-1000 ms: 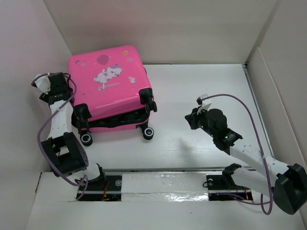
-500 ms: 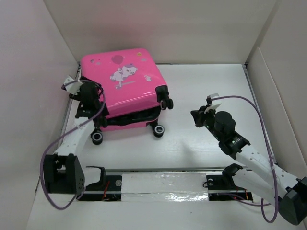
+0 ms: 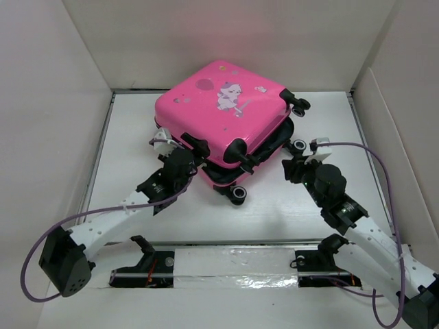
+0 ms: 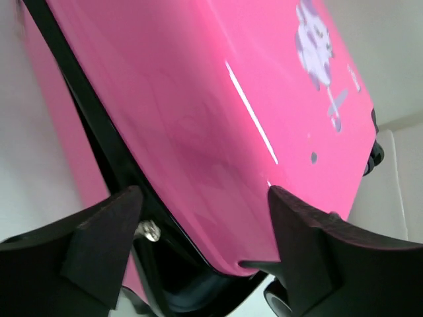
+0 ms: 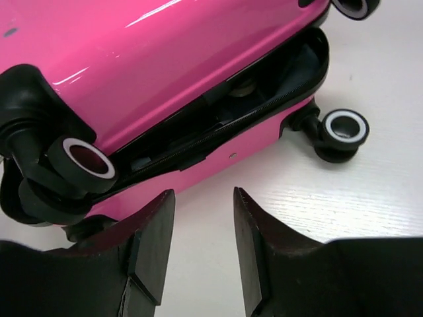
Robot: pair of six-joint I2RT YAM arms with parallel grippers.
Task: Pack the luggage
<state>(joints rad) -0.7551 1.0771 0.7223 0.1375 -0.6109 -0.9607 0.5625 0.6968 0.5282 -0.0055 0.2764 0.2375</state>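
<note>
Both arms have closed in since a second ago and the luggage [image 3: 223, 113] has slid from far left to far middle of the table [image 3: 130, 127]; left gripper [image 4: 203, 195] spread astride its near edge, right gripper [image 5: 203, 195] spread, empty, just short of the wheels [image 5: 342, 129]. Halves nearly together but the seam [image 5: 218, 122] gapes; closing it seems all that remains.

Cropped by both wrist views: luggage [image 3: 223, 113]. Too dark to read inside its gap. Hidden from above: left tool [image 4: 203, 198] tips.
</note>
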